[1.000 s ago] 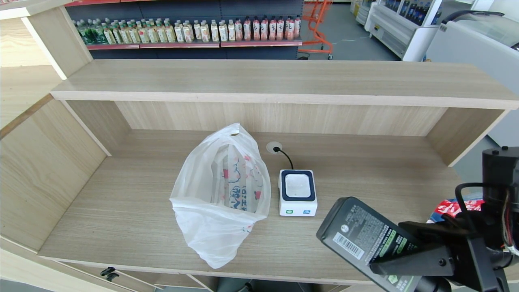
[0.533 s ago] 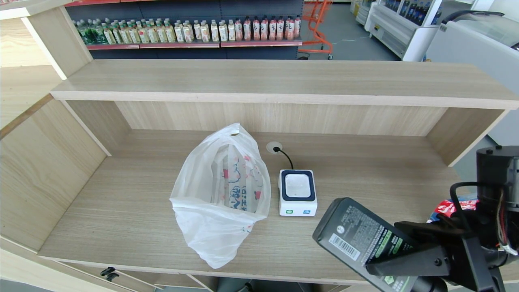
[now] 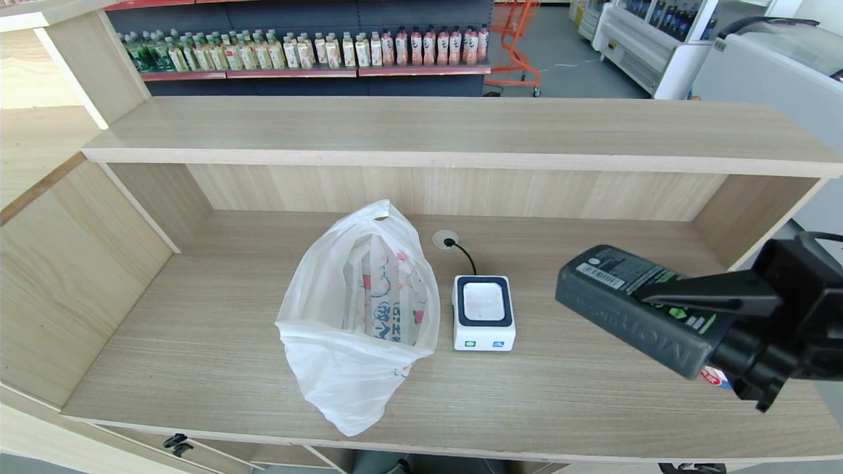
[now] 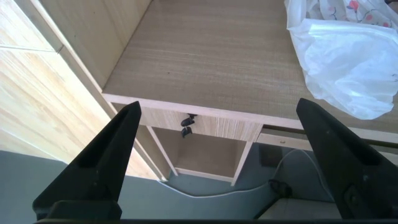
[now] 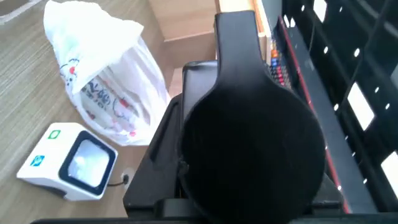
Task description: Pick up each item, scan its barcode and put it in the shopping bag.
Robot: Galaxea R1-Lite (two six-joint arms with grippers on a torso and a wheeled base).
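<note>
Right gripper (image 3: 685, 308) is clamped on a dark box (image 3: 612, 299), held in the air right of the scanner (image 3: 483, 312), well above the surface (image 3: 197, 342). Barcode (image 3: 600, 276) is on the box's upper face near the free end, facing up. Scanner window faces up too, so the label isn't presented yet; prob. needs a wrist roll to turn it down over the window. Grip is at the box's rear end, so the label end stays uncovered. Bag (image 3: 359, 316) stands just left of the scanner, mouth open upward w/ nothing inside, making a short hop from scan to drop. Red packet (image 3: 716, 377) peeks out below the right gripper; prob. next item. Left gripper (image 4: 227, 155) is wide open w/ nothing in it, off the surface's front edge, clear of the work.
</note>
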